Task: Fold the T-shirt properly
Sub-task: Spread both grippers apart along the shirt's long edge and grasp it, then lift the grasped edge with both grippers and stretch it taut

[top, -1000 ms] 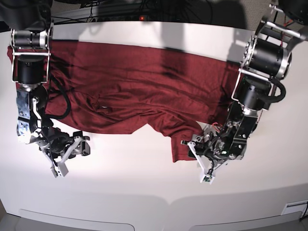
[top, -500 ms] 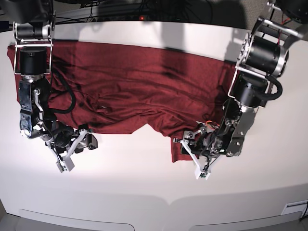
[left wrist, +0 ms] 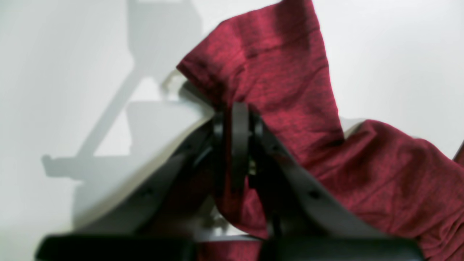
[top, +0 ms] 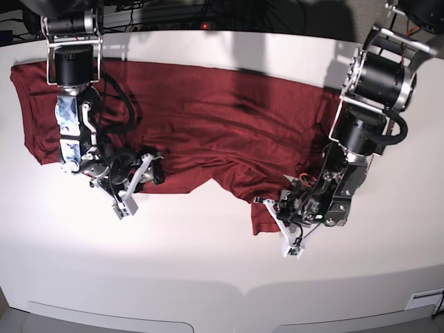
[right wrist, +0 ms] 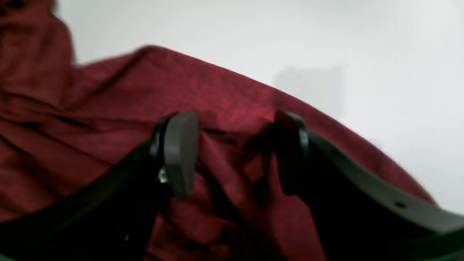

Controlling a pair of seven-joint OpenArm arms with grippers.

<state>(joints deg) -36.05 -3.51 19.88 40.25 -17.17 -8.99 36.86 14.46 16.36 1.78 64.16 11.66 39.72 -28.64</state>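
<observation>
I see the T-shirt spread rumpled across the far half of the white table. My left gripper is clamped on a corner of its near edge, holding it still. My right gripper straddles a fabric fold with jaws wide.

bare table in front, T-shirt behind

surface: white desk, smooth, curved front edge | front: two shallow rounded recesses along near rim | back: dark zone beyond far edge, tangled black cables | light: bright overhead, soft shadows on desk
</observation>
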